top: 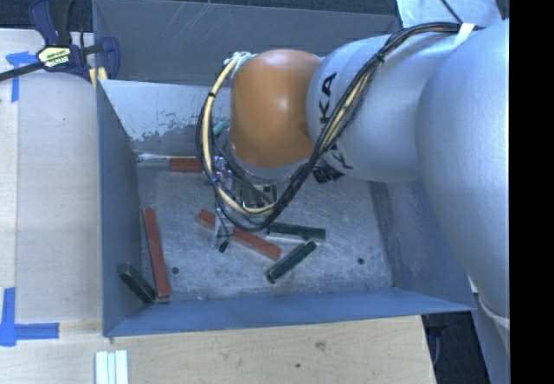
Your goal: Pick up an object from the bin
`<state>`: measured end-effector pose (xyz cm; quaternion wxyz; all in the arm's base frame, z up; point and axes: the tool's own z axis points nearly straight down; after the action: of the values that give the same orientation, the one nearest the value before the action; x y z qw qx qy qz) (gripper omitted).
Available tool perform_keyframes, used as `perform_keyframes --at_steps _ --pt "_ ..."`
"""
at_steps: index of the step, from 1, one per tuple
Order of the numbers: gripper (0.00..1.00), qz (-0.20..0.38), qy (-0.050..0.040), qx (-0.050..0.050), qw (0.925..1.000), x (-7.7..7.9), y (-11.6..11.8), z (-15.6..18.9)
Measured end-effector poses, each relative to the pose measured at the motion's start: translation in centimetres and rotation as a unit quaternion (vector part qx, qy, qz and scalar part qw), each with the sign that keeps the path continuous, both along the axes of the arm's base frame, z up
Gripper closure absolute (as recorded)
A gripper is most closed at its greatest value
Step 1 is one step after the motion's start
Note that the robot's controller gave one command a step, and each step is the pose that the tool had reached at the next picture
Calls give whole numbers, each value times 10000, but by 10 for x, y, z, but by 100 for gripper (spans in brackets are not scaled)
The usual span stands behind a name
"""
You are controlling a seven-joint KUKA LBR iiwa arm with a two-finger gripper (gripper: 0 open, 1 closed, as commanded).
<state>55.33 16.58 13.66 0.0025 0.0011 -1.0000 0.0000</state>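
Observation:
My gripper [251, 194] hangs low over the middle of the bin, mostly hidden under the arm's orange cover. Just below it a red-brown flat stick [256, 243] lies slanted on the floor. To the right of it lie two dark green sticks, one flat [299, 233] and one slanted [290, 261]. Nothing shows as held.
A long red-brown stick [157, 253] lies along the left wall with a dark green stick [136, 283] at the front left corner. Another red-brown piece [183, 165] rests by the back wall. The arm covers the bin's right and back.

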Motion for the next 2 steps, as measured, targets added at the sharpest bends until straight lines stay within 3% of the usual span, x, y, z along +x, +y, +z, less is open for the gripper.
perform_keyframes --at_steps 1,2 --pt "0 -39 -7 -11 10000 -2 -43 -71" --pt "100 -30 -51 7 10000 0 -40 -66"
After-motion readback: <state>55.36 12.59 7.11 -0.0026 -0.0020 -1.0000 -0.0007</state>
